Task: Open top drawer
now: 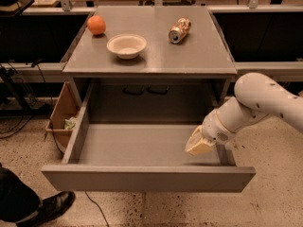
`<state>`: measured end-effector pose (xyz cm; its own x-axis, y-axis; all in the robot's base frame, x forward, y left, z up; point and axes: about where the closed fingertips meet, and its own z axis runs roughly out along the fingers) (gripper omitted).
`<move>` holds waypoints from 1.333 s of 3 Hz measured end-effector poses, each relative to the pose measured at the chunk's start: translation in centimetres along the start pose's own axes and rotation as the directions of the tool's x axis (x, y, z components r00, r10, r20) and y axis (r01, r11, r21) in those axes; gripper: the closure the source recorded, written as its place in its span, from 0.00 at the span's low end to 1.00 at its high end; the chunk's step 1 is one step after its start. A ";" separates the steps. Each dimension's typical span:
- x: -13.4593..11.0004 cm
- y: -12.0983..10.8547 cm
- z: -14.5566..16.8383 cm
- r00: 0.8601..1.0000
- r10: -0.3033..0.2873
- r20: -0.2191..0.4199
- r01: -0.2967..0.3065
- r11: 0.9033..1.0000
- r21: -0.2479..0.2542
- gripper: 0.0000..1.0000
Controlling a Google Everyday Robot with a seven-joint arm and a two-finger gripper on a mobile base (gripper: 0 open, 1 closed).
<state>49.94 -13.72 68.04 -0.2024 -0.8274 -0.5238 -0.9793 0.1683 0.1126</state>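
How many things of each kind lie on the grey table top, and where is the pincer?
Orange: 1
Bowl: 1
Can: 1
Total: 3
The pincer is in the open top drawer, near its right wall.

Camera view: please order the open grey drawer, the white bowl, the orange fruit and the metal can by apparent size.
1. wide matte-grey top drawer
2. shallow white bowl
3. round orange fruit and dented metal can: alike, unranked.
The cream tool hangs over the drawer's right side.

top drawer (147, 178): pulled out | pincer (199, 145): inside it, near right wall | tabletop (194, 51): orange (96, 25), bowl (126, 46), can (179, 30)
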 end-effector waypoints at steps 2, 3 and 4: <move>-1.4 4.8 4.3 0.992 0.056 0.116 -0.035 0.985 -0.172 1.00; -1.0 6.6 4.5 0.991 0.082 0.107 -0.056 0.972 -0.230 1.00; -1.0 7.1 4.6 0.991 0.091 0.099 -0.063 0.964 -0.257 1.00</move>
<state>43.16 -9.24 65.46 -0.2900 -0.7518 -0.5922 -0.9305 0.0768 0.3581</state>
